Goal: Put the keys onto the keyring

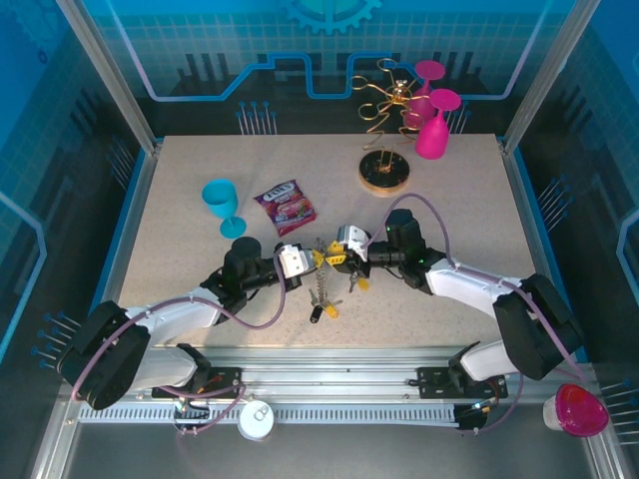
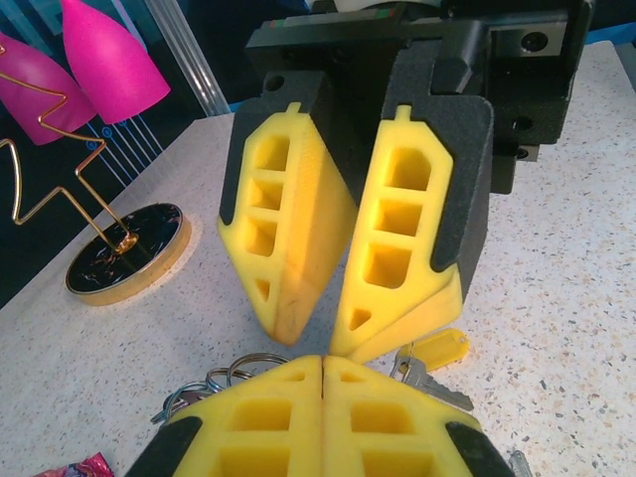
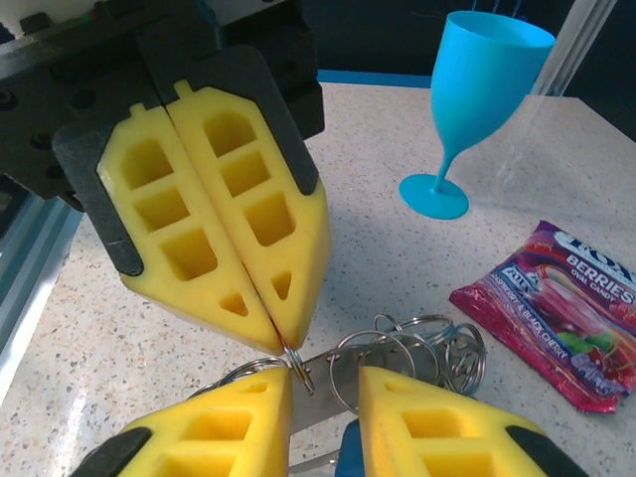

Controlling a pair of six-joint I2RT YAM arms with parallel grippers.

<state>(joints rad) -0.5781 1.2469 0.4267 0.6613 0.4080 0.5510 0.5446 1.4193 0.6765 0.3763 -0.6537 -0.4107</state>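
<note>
Left tool (image 3: 283,343) pinching keyring (image 3: 296,368), right tool (image 3: 323,397) narrowly parted (keys (image 2: 429,383) beneath), open tabletop (image 1: 200,279) around.

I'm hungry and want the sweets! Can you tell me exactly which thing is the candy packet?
Look at the speckled beige table and find the tall blue goblet standing on its left half. The candy packet lies flat just to the right of that goblet. It is the only purple, shiny wrapper there, with berries pictured on it.
</note>
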